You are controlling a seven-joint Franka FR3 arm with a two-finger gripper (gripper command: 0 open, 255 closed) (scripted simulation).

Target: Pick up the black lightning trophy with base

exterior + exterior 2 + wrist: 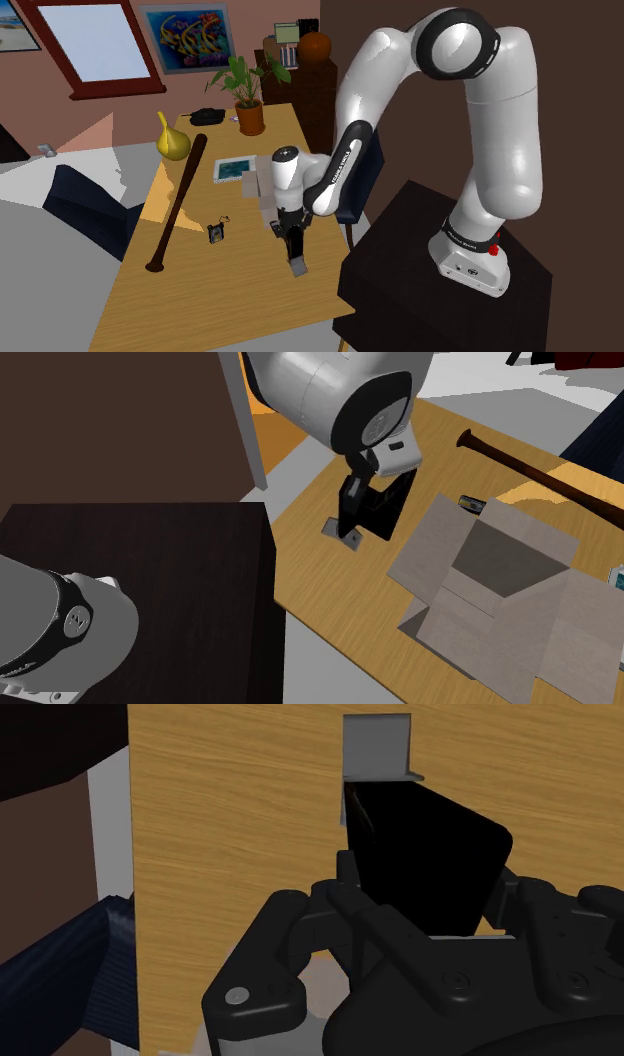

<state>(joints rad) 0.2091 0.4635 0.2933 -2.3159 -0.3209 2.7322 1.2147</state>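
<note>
A: where does the trophy (425, 854) sit?
B: on the wooden worktop (250, 290), near the edge closest to the dark stand (440, 290); grey square base (375, 749) at the bottom, black body rising from it.
A: jaws?
B: clamped on the trophy; in the wrist view the black body fills the gap and meets a finger on each side; the grip is on the body, above the base; the base itself is clear of the fingers.
A: base off the wood?
B: cannot tell for sure; in the second exterior view the base (338, 532) looks to rest on the worktop.
A: arm (500, 130)?
B: white; it arches up from the stand, then comes down; the hand points almost straight down at the worktop.
A: neighbours?
B: open cardboard box (500, 587) near the trophy, flaps spread, not touching it; long dark bat (180, 205) lies lengthwise, well apart, toward the shoulder view's left; small dark item (216, 232) between bat and trophy; yellow gourd-shaped vase (172, 140) beside the bat's far end; potted plant (247, 95) at the worktop's far end.
</note>
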